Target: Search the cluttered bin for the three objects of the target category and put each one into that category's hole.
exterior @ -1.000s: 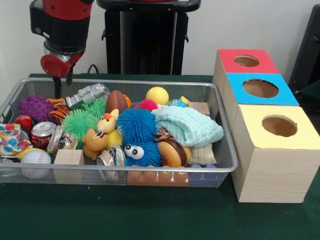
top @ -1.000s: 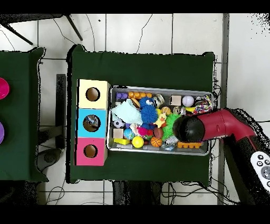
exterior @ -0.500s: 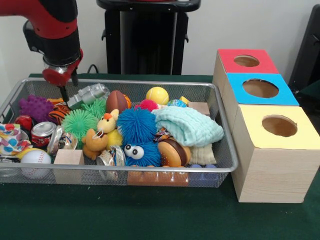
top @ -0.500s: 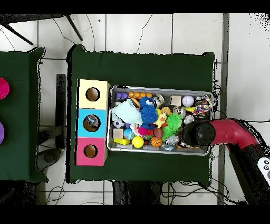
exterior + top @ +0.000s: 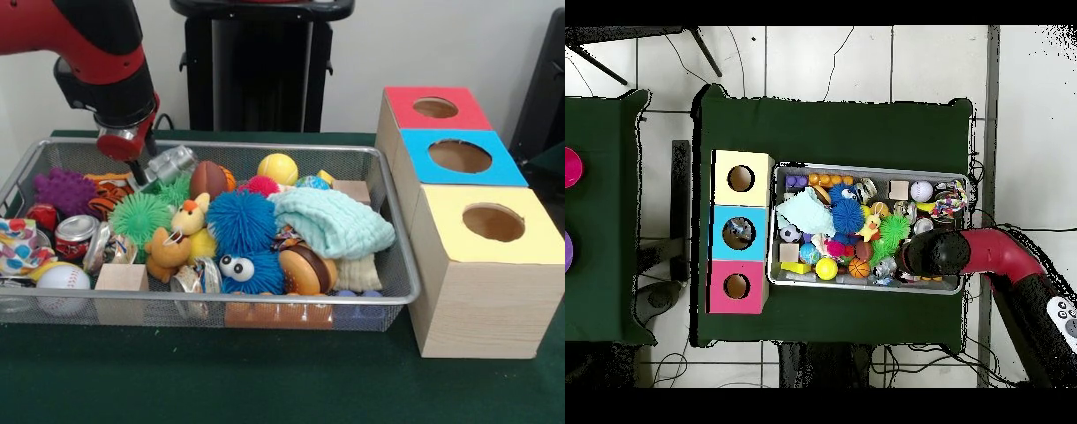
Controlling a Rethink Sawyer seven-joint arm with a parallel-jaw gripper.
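**Bin search — pincer low over the far-left corner**

Item 1, my pincer (image 5: 139, 168): lowered into the cluttered bin (image 5: 265, 147), tips at or just beside the silver toy (image 5: 168, 164) that lies tilted against the far wall. The tips are spread; the wrist hides them from above.

Item 2, the bin: on the green bench (image 5: 265, 380), packed full. From the bin's centre in the front view: purple spiky ball (image 5: 62, 189) and red can (image 5: 75, 235) toward 9 o'clock, baseball (image 5: 62, 277) at 8, yellow ball (image 5: 278, 168) between 1 and 2, pale green cloth (image 5: 331, 221) toward 3. A blue fuzzy toy (image 5: 241, 221) sits mid-bin.

Item 3, the boxes: red (image 5: 435, 107), blue (image 5: 460, 156) and yellow (image 5: 493, 223) tops, each with one hole, in a row just beside the bin's right end.

Step in hand, as I judge it — searching, or reaching for a first pick. Next move calls for a firm hold on the silver toy, a clean lift clear of the mesh wall, then a carry across to the matching hole.
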